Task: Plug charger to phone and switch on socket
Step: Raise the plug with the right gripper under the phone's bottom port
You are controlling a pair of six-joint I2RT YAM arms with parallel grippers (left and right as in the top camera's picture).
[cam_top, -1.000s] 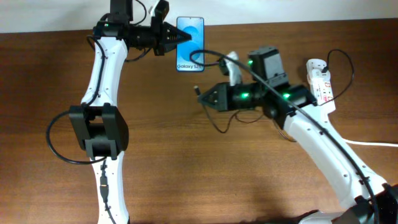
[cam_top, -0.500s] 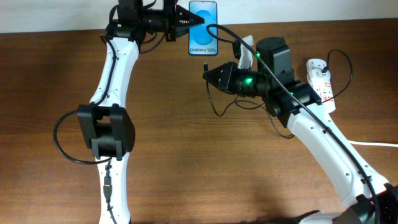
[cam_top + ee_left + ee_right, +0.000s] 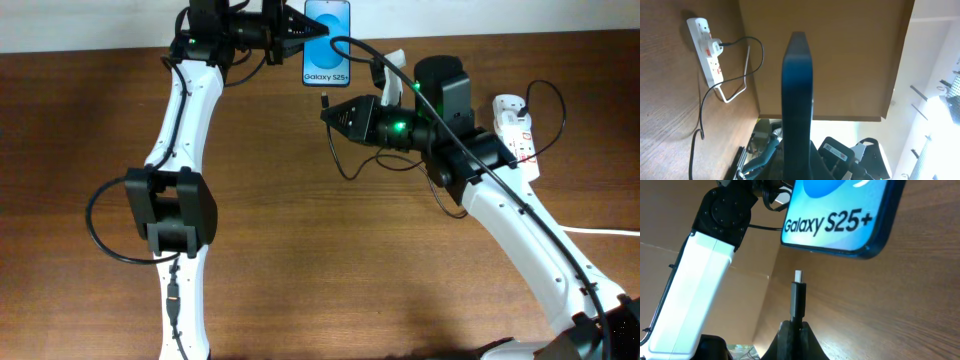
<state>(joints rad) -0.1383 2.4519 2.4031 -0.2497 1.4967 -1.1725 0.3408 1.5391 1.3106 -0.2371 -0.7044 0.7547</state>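
Observation:
My left gripper (image 3: 298,32) is shut on the phone (image 3: 327,43), a slim phone with a blue screen and "Galaxy S25+" lettering, and holds it up at the far edge of the table. It shows edge-on in the left wrist view (image 3: 797,100) and from below in the right wrist view (image 3: 840,215). My right gripper (image 3: 330,112) is shut on the charger plug (image 3: 326,100); its metal tip (image 3: 798,276) points at the phone's lower edge, a short gap away. The thin black cable (image 3: 352,170) loops back to the socket (image 3: 516,135), a white power strip at the right.
The socket also shows in the left wrist view (image 3: 707,52) with a white adapter in it and its thick white cord (image 3: 732,92). A brown board (image 3: 840,55) stands beyond the table's right edge. The white cord (image 3: 600,232) runs off to the right.
Over the last second the left gripper lifted the phone up and to the right, and the right gripper swung the plug up towards it. In the last half second the plug edged a little closer.

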